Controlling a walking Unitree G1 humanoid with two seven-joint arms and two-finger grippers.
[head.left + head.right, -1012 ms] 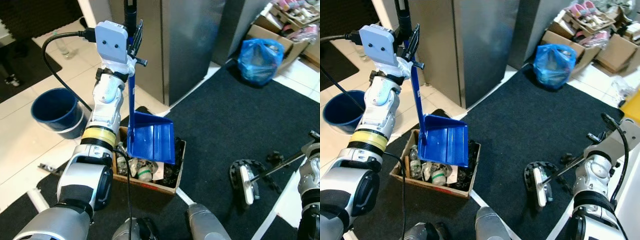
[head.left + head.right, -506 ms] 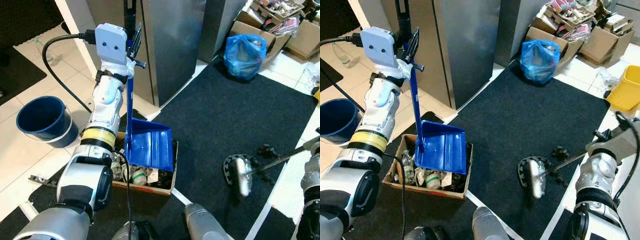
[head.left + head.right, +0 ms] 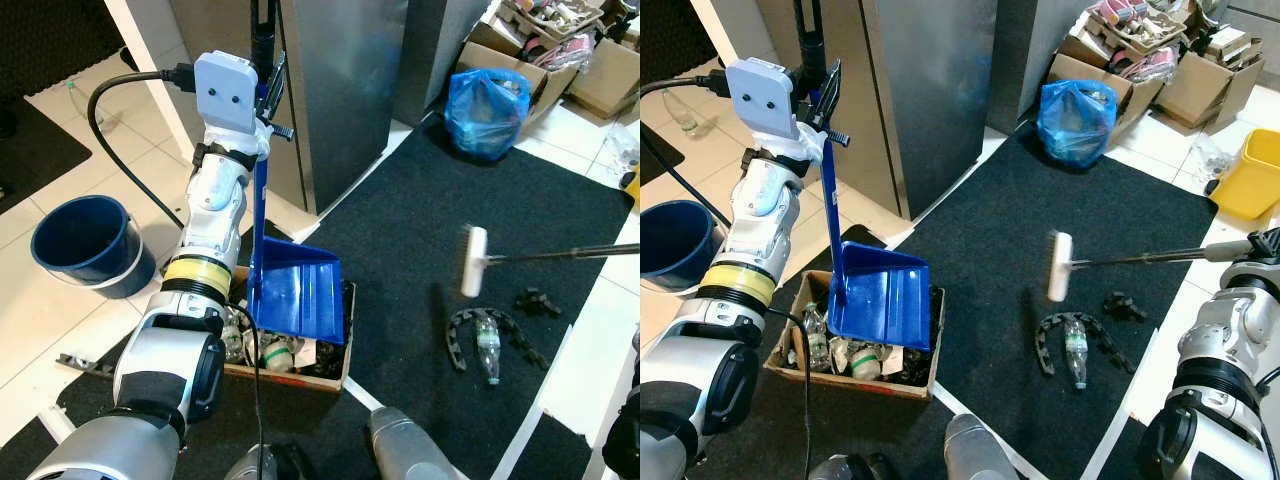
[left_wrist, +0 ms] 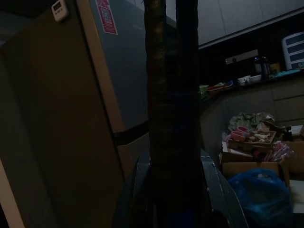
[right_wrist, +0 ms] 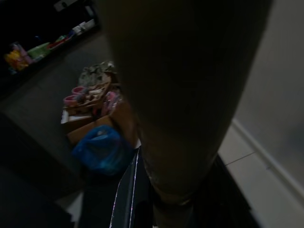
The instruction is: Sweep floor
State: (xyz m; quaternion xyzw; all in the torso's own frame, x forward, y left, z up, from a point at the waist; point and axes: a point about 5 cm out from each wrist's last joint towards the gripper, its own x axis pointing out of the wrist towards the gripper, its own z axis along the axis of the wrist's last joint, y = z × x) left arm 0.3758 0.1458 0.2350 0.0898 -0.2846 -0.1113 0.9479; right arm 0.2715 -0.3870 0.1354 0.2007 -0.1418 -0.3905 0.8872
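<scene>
My left gripper (image 3: 268,62) is raised high and shut on the upright handle of a blue dustpan (image 3: 297,290). Its pan hangs tilted over a cardboard box (image 3: 338,366) filled with bottles and rubbish. At the far right, my right gripper (image 3: 1266,243) is shut on the thin handle of a broom, which runs level to the left. The white broom head (image 3: 472,262) hangs in the air above the black carpet. Under it lie a plastic bottle (image 3: 487,345), a curved black chain piece (image 3: 455,333) and a small black part (image 3: 535,298).
A steel cabinet (image 3: 345,90) stands behind the dustpan. A blue bucket (image 3: 85,235) sits on the tiles to the left. At the back right are a blue bag (image 3: 487,100), cardboard boxes of shoes (image 3: 1140,45) and a yellow bin (image 3: 1250,172).
The right arm has lifted the broom head off the carpet, uncovering the bottle and the black chain piece. The left gripper and dustpan have stayed over the box.
</scene>
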